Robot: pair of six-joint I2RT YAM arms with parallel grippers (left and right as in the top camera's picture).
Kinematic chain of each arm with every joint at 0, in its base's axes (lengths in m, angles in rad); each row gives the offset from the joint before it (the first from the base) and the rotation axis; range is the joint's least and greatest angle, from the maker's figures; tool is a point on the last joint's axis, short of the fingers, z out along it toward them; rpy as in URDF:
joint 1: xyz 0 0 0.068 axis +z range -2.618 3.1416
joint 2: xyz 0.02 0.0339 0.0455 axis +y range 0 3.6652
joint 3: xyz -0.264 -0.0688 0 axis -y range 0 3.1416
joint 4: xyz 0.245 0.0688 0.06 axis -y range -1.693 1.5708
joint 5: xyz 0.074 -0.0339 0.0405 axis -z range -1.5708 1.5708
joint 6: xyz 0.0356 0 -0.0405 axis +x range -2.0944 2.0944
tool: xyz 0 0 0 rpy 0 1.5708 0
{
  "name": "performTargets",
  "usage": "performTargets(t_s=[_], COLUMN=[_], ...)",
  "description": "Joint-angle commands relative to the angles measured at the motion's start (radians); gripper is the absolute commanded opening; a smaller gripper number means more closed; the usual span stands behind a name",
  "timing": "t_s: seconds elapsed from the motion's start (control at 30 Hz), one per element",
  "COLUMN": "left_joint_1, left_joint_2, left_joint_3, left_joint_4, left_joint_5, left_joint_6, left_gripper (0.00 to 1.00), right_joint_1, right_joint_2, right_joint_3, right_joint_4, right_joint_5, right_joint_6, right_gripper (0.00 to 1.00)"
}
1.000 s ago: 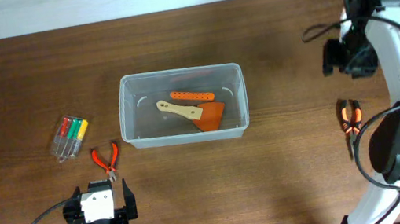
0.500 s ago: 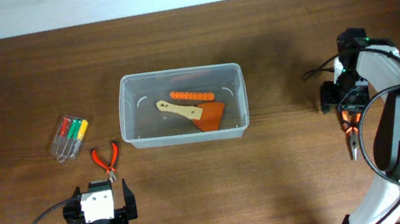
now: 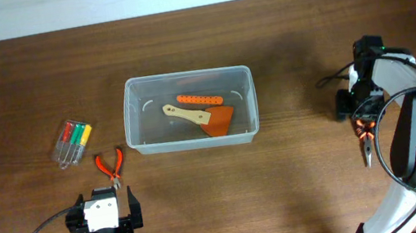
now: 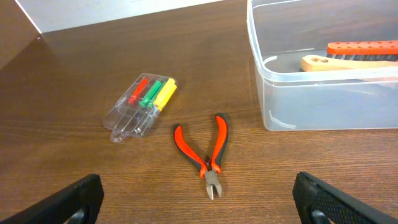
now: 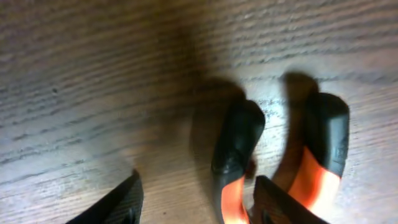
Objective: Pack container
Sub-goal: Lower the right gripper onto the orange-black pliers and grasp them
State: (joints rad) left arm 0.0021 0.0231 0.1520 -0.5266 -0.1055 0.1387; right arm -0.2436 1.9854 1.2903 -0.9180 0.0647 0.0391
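The right arm, raised near the far edge of the tabletop (image 3: 302, 193) a second ago, has come down over the black-and-orange pliers (image 5: 235, 155) lying well to the right of the container (image 3: 179, 145). The right claw (image 5: 199, 199) stands partly open and holds nothing: its wrist camera shows one pliers grip between the two fingers and the other grip just outside them. That placement suggests a pickup is about to begin, with the carry to the bin yet to come.

The left claw (image 4: 199, 202) is spread wide and empty at the near edge, facing the red-handled pliers (image 3: 111, 164) and the clear screwdriver pack (image 3: 72, 142).

The clear plastic container sits at mid-tabletop, between the two arms.

By count:
- one container
- two items in it, a wooden-handled orange scraper (image 3: 210, 118) and an orange strip tool (image 3: 200, 99)
- two pairs of pliers outside it
- one pack of three screwdrivers, red, green and yellow

Three things remain to be packed.
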Motion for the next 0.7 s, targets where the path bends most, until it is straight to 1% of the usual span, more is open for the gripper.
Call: performTargets(t_s=[0.0, 0.07, 0.17, 0.33, 0.37, 0.43, 0.53, 0.67], left_joint_1=[-0.003, -0.003, -0.003, -0.003, -0.003, -0.003, -0.003, -0.003], left_joint_2=[-0.006, -0.006, -0.006, -0.006, -0.006, -0.006, -0.006, -0.006], left_joint_3=[-0.007, -0.007, -0.007, -0.007, -0.007, -0.007, -0.007, -0.007], left_joint_4=[0.003, 0.003, 0.003, 0.003, 0.003, 0.003, 0.003, 0.003], left_joint_5=[-0.004, -0.004, -0.004, -0.004, -0.004, -0.004, -0.005, -0.004], left_joint_6=[0.016, 0.016, 0.016, 0.016, 0.016, 0.016, 0.016, 0.016], left_gripper=[0.99, 0.99, 0.99, 0.99, 0.99, 0.99, 0.99, 0.99], right_joint_1=[-0.006, -0.006, -0.006, -0.006, -0.006, -0.006, -0.006, -0.007], right_joint_2=[0.002, 0.002, 0.002, 0.002, 0.002, 0.002, 0.002, 0.002], right_joint_3=[-0.032, -0.037, -0.038, -0.038, -0.038, -0.038, -0.038, -0.038], right_joint_4=[0.014, 0.015, 0.010, 0.006, 0.003, 0.002, 0.002, 0.003], right_joint_5=[0.038, 0.053, 0.053, 0.056, 0.062, 0.065, 0.066, 0.083], right_joint_6=[-0.005, -0.005, -0.005, -0.005, -0.005, -0.004, -0.001, 0.003], right_gripper=[0.57, 0.57, 0.46, 0.31, 0.26, 0.18, 0.17, 0.19])
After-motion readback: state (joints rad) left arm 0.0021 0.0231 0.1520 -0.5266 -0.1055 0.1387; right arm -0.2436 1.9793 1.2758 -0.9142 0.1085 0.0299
